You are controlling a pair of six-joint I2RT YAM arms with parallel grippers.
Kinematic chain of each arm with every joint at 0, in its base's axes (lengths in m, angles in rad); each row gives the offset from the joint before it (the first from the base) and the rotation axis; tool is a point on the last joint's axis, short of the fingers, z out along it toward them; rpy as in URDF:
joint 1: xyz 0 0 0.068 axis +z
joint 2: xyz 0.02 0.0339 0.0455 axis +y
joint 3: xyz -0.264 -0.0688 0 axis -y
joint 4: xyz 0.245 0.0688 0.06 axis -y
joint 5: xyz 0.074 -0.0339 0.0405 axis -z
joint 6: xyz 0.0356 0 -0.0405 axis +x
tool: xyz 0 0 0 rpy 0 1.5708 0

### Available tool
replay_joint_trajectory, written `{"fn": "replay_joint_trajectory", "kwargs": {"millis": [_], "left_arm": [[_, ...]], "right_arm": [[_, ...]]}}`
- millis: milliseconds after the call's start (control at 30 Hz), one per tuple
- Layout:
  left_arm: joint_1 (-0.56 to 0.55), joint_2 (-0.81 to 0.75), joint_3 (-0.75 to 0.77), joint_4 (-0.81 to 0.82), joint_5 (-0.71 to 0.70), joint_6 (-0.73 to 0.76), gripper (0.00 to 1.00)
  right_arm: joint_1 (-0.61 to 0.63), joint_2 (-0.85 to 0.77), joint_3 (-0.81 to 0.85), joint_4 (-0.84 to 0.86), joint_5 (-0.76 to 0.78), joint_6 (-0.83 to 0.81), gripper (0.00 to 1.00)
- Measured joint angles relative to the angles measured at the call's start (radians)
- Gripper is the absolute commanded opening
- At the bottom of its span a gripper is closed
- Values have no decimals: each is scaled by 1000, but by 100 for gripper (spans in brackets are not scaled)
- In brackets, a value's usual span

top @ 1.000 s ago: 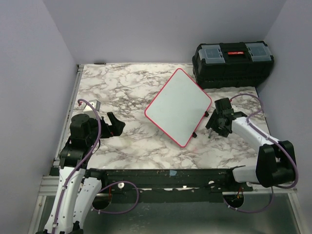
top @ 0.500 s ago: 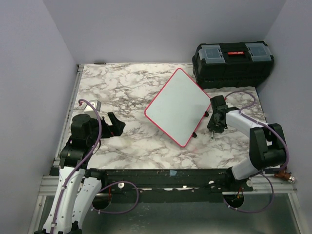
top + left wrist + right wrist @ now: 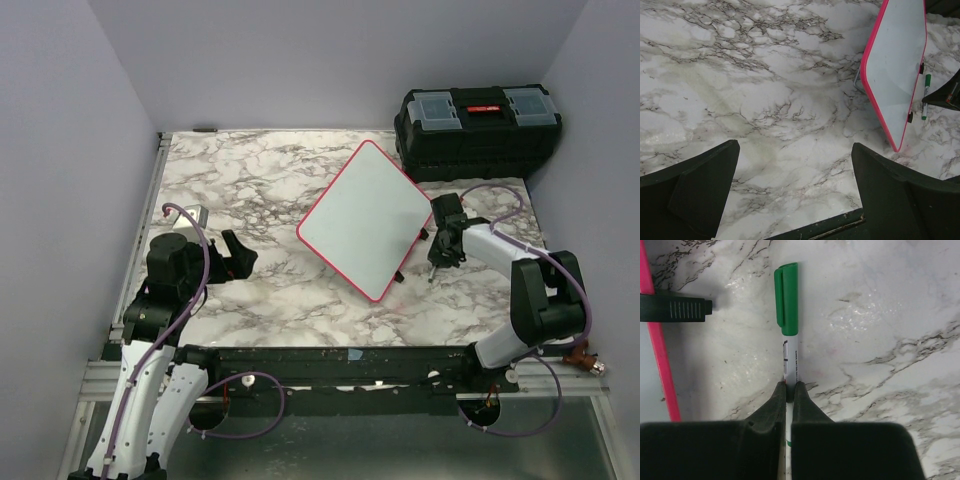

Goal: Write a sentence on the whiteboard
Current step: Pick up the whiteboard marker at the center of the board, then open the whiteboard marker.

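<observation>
Right gripper (image 3: 789, 388) clamped on green-capped marker (image 3: 787, 315), marker's long axis straight ahead of the fingers, cap pointing away, whiteboard (image 3: 365, 220) just left of it, left gripper (image 3: 795, 145) spread wide, well apart.

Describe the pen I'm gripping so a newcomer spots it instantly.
Start at the pink-rimmed white whiteboard on the marble table. Just off its lower-right edge in the top view lies a slim white marker, pinched by the right end effector. Its green cap sets it apart from the black tabs on the board's rim.
</observation>
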Motion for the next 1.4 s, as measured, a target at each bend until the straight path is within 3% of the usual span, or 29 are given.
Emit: {"fn": "replay_joint_trajectory", "kwargs": {"millis": [333, 667, 1000, 1167, 1400], "left_arm": [[-2, -25, -2, 8, 58, 1, 97], [-2, -61, -2, 42, 239, -11, 85], [-2, 18, 63, 145, 473, -91, 71], [-2, 58, 84, 201, 550, -138, 61], [-19, 138, 172, 191, 541, -256, 63]], "right_arm": [[0, -215, 125, -127, -59, -47, 1], [32, -368, 247, -85, -492, -147, 1], [290, -369, 283, 6, -725, -217, 1], [343, -367, 296, 50, -805, -227, 1], [489, -313, 389, 30, -730, -291, 1]]}}
